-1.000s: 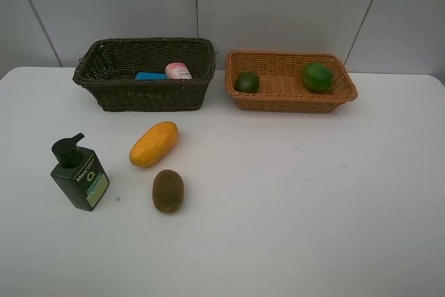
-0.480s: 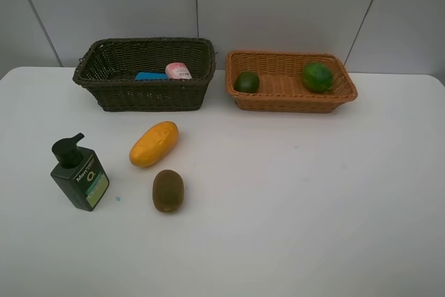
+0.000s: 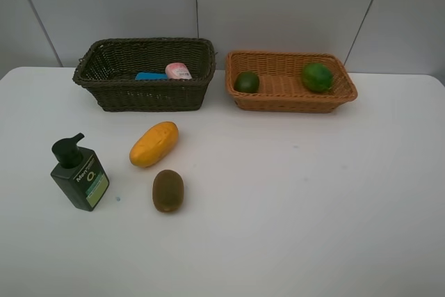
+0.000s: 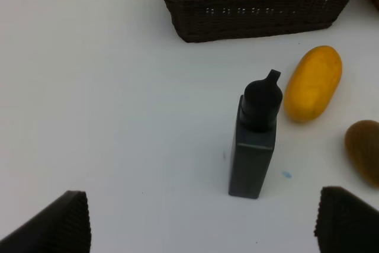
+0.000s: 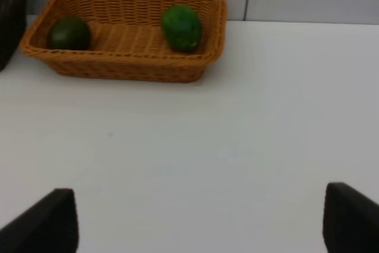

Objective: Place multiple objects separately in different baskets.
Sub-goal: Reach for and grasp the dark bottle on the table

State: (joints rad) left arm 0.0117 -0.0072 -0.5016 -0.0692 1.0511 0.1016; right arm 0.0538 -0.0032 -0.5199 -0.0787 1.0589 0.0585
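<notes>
**No Item Has Moved, and Three Things Wait to Be Put Away**

From the high camera: nothing has changed in the last second. Every item sits just where it sat a moment ago. No hand shows in this view. The dark olive-brown woven basket (image 3: 142,95) holds a blue eraser (image 3: 150,76) and a pink spray bottle (image 3: 179,70). The light orange woven basket (image 3: 292,102) holds two round green fruits (image 3: 246,82) (image 3: 317,77). Out on the white desk (image 3: 313,206) are a dark green pump bottle (image 3: 79,175), a yellow mango (image 3: 154,144) and a brown kiwi (image 3: 168,190).

From the left wrist camera: the left hand (image 4: 201,223) is spread wide and holds nothing. The pump bottle stands upright just ahead of it, in line with the gap between its fingers. The mango lies a little past the bottle, toward the right hand's side. The kiwi is near on that same side. The dark basket is far ahead.

From the right wrist camera: the right hand (image 5: 198,223) is spread wide too, with nothing in it. Only bare desk is close in front of it. The orange basket with the green fruits is well ahead.

So the job is under way and about half done. My guess is the left hand goes for the pump bottle next.
</notes>
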